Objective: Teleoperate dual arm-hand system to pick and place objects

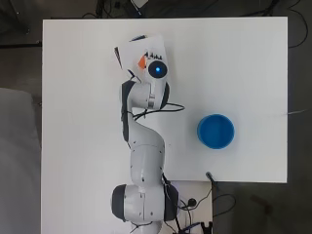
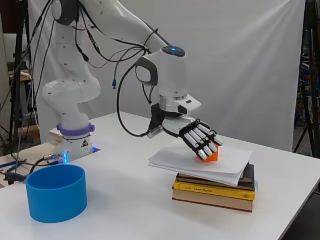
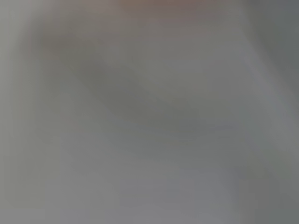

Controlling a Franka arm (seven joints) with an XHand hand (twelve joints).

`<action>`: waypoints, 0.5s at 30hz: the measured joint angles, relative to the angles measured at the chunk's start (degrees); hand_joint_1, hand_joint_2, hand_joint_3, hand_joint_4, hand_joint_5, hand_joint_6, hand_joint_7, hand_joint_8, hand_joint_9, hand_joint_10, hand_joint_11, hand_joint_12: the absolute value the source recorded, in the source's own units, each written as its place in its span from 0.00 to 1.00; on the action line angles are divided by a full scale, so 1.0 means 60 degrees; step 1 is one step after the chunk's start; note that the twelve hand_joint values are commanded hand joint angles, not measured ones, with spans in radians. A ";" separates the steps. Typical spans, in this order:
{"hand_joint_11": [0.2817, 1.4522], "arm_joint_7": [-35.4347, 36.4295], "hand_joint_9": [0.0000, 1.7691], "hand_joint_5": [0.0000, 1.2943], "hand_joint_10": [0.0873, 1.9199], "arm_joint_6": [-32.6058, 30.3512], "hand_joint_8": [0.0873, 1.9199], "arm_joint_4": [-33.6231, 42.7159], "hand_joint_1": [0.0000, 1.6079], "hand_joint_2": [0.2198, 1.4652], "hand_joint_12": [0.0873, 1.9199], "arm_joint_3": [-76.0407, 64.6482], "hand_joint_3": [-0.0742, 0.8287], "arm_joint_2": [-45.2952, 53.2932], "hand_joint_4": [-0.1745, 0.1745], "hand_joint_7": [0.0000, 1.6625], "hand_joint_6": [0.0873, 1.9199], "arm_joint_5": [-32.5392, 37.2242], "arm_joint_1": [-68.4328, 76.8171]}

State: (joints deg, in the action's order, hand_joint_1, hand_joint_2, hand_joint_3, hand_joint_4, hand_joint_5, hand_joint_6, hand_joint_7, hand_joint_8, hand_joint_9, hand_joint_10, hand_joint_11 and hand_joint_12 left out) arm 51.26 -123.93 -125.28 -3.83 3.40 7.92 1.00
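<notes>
Orange block [image 2: 211, 156] sits under the robot hand's [image 2: 196, 134] curled fingers.

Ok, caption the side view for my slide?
Hand curled over orange object on paper-topped books; blue bowl nearby.

Printed text on the yellow book's spine.

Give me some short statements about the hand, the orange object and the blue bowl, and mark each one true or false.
1. The hand has its fingers curled over the orange object. True.
2. The orange object lies inside the blue bowl. False: it sits on white paper on top of a stack of books.
3. The blue bowl stands on the white table, apart from the books. True.
4. The books lie open. False: they are closed and stacked flat.
</notes>
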 joint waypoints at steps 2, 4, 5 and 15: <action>0.25 0.0370 0.33 0.24 0.00 0.0156 0.00 0.0331 0.18 0.69 0.00 -0.0025 0.09 0.0400 0.67 0.29 0.26 0.0313 -0.0038; 0.46 0.0525 0.55 0.52 0.48 0.0302 0.40 0.0711 0.56 0.75 0.28 -0.0065 0.07 0.0599 0.54 0.50 0.53 0.0503 -0.0065; 0.54 0.0538 0.66 0.61 0.71 0.0282 0.66 0.0844 0.60 0.75 0.55 -0.0075 0.07 0.0604 0.72 0.58 0.55 0.0516 -0.0071; 0.73 0.1546 0.85 0.66 1.00 -0.1371 1.00 -0.0304 0.60 0.77 0.93 -0.0828 0.08 -0.0625 1.00 0.70 0.61 0.2050 0.0226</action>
State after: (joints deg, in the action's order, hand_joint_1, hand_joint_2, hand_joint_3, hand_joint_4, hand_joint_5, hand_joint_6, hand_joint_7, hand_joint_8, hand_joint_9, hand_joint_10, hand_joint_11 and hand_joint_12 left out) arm 60.54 -132.16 -127.11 -8.80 -0.35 20.22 2.36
